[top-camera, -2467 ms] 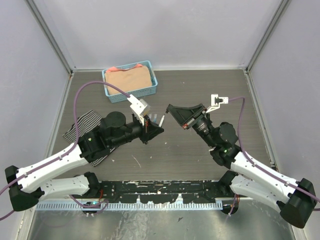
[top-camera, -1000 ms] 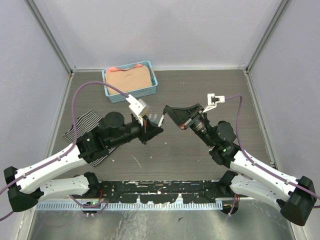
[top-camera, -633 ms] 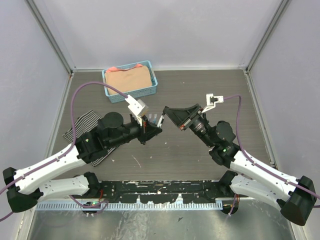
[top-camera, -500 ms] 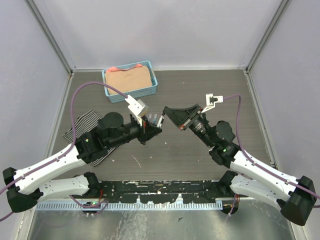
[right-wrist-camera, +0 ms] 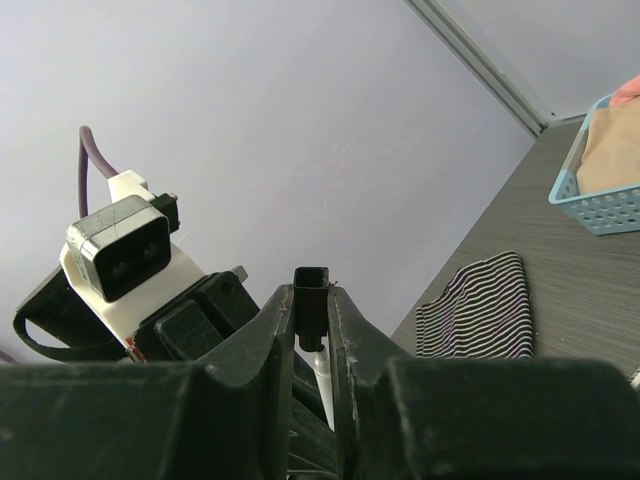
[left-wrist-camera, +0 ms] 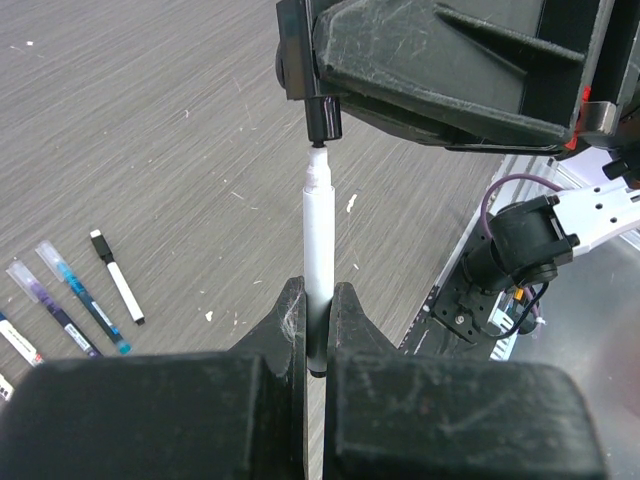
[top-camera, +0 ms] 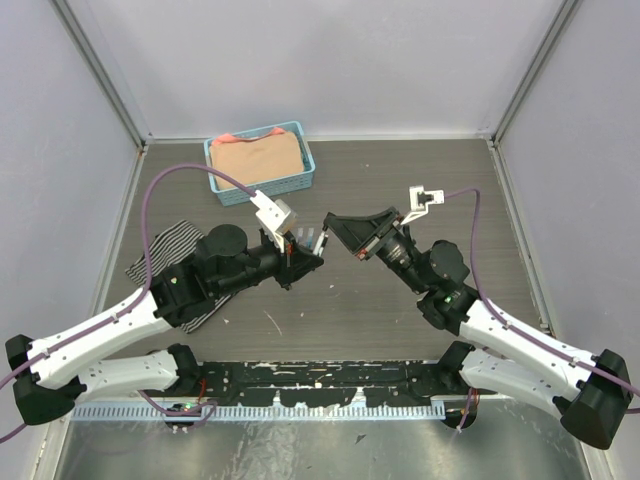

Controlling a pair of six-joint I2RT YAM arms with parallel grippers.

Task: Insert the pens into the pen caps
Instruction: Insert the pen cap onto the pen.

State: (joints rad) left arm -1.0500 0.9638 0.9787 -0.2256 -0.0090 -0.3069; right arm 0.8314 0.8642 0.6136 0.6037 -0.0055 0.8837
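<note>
Two sets of fingers are each clamping half of the job: the left gripper (left-wrist-camera: 318, 305) is pinching a white pen (left-wrist-camera: 318, 235) low on its barrel, and the right gripper (right-wrist-camera: 312, 300) is squeezing a black cap (left-wrist-camera: 323, 118) between its tips. Straight out from the left fingers the pen is pointing at the cap, its dark nib just meeting the cap's mouth and, as far as the left wrist view is showing, not yet seated inside. Over the last couple of seconds the right gripper has been creeping toward the left one, closing the small gap that was separating nib and cap; the lining-up looks finished, and a straight push along the barrel is probably what remains for this pair. Any sideways drift now would likely be jamming the nib against the cap's rim. Farther out, off to the left of the left fingers, several other pens (left-wrist-camera: 115, 288) are lying on the table (left-wrist-camera: 150, 110), seemingly capped already. Well beyond both grippers, a basket (top-camera: 260, 160) is sitting untouched, and a striped cloth (top-camera: 165, 250) is lying partly under the left arm.
</note>
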